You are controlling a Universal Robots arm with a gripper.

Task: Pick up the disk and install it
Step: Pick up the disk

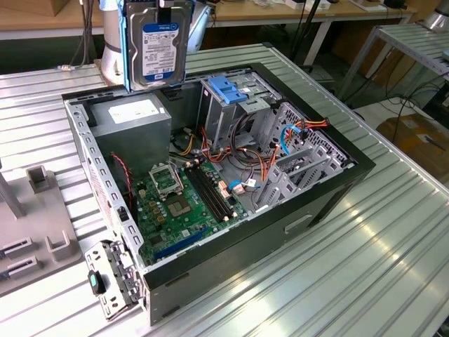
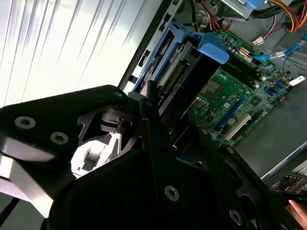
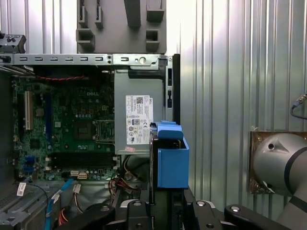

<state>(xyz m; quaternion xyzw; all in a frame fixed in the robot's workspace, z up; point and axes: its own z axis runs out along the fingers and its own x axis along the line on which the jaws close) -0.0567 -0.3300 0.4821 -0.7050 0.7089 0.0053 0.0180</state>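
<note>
Holding the disk (image 1: pixel 156 43) upright, my end effector (image 3: pixel 163 205) looks clamped narrowly on its edges, over the open computer case (image 1: pixel 351 179) near the power supply (image 1: pixel 133 121).

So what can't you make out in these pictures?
Exterior view: top of the silver hard disk with blue plastic rails, cut off by the picture's edge.
Second wrist view: much of the disk, behind the black fingers.
First wrist view: the disk's broad faces, since it is edge-on.

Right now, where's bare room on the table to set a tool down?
Bare ribbed table on the exterior view's right of the case. The exterior view's left holds a grey fixture. Inside, cables crowd the cage; the disk hangs above.
</note>
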